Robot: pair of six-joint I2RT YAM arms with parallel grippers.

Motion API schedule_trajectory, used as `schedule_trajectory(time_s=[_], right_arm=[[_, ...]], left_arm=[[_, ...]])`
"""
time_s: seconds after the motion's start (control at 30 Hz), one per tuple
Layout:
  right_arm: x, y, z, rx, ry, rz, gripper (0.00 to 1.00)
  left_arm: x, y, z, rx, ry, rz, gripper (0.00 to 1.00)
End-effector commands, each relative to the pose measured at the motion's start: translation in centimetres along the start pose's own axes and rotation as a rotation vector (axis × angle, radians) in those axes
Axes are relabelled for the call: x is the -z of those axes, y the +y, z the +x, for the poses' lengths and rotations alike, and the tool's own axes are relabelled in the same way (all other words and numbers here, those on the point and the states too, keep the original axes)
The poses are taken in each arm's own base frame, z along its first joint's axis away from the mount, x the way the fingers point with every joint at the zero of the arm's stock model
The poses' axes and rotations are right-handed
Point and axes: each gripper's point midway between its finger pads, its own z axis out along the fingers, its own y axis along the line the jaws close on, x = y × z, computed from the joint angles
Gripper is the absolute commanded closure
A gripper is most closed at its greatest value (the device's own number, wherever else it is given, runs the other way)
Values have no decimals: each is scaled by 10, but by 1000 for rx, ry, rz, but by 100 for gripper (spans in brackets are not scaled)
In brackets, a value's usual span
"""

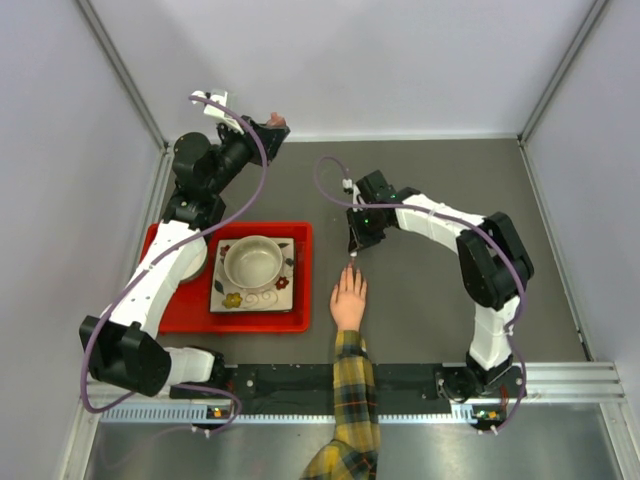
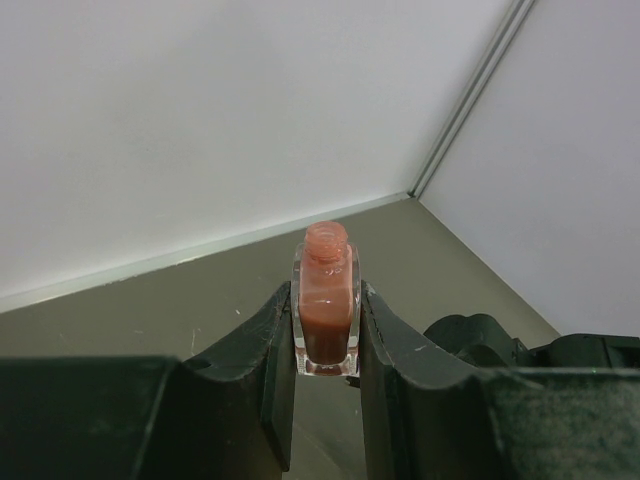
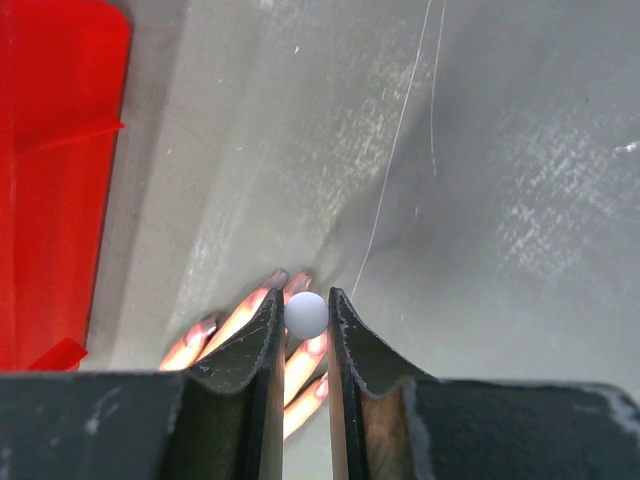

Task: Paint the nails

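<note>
Seeing top view: hand [image 1: 349, 298] flat on the table [image 1: 440, 180] beside the red tray [image 1: 250, 322], my right gripper [image 1: 352, 248] just beyond its fingertips; left wrist: my left gripper [image 2: 326, 300] clamped on an open polish bottle [image 2: 325, 315]; right wrist: right jaws pinching the polish brush by its white cap [image 3: 306, 315] directly over the nails [image 3: 277, 276].

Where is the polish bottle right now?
In the top view, the open polish bottle is clamped in the left hand, raised at the far left by the back wall, beyond the red tray.

One hand [image 1: 349, 298], one bowl [image 1: 252, 262], one tray [image 1: 260, 322], one polish bottle [image 2: 326, 305], one brush [image 3: 306, 314].
</note>
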Motion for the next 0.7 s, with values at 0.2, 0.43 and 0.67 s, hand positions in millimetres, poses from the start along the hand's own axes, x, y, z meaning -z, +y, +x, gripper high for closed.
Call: schedule_trajectory(time_s=[0.2,0.43,0.67], right_arm=[[32,12,-20,23,-100,-30,100],[16,17,-21,15,-57,-62,100],[10,16,-20,9,-44,-66,100]], left_arm=[[3,-12,-28,-6,-90,38,100],[3,-12,-30,-5,-94,38,100],[1,-12,-28,0,-93,43,100]])
